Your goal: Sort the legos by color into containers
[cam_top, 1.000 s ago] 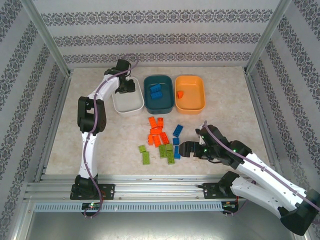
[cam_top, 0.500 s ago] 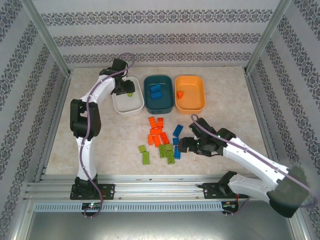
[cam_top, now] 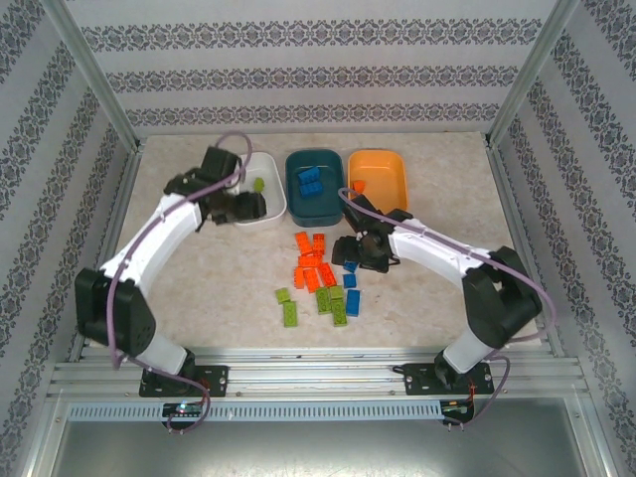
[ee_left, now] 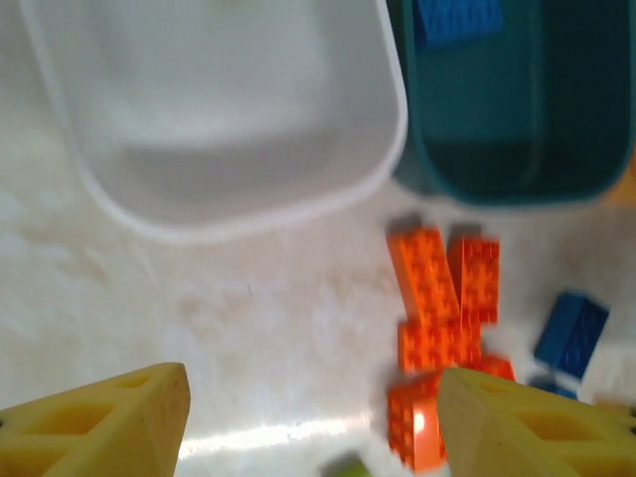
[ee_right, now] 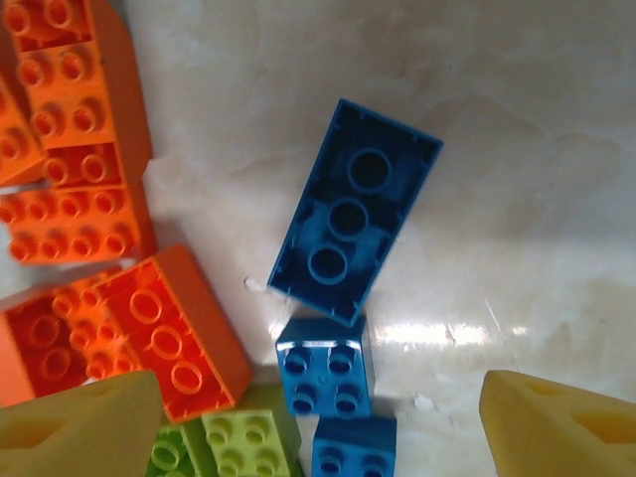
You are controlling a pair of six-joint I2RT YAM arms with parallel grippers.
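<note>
Over the last second the left arm has drawn back from above the white bowl [cam_top: 273, 169] toward 8 o'clock, and a lime green lego [cam_top: 258, 184] now lies inside that bowl. The right arm has swung from 3 o'clock of the loose pile up to its 2 o'clock edge.

The left gripper [cam_top: 248, 207] hangs over the white bowl's near rim. Its wrist view shows its yellow fingers [ee_left: 109, 422] spread wide with nothing between them, above the bare table [ee_left: 248, 298]. In that view the white bowl lies at 12 o'clock and the teal bowl [ee_left: 507, 149] at 1 o'clock.

The right gripper [cam_top: 350, 250] is also spread wide and holds nothing. Its wrist view looks down on an upturned blue lego [ee_right: 355, 224], with a small blue lego [ee_right: 323, 366] touching its near end. Orange legos [ee_right: 89, 149] lie at 9 to 10 o'clock and a green lego [ee_right: 238, 447] at 7 o'clock.

In the top view the teal bowl holds two blue bricks [cam_top: 312, 180], and the orange bowl [cam_top: 393, 189] holds a single orange brick [cam_top: 356, 186]. The loose pile [cam_top: 318, 283] sits at 6 o'clock from the teal bowl.
</note>
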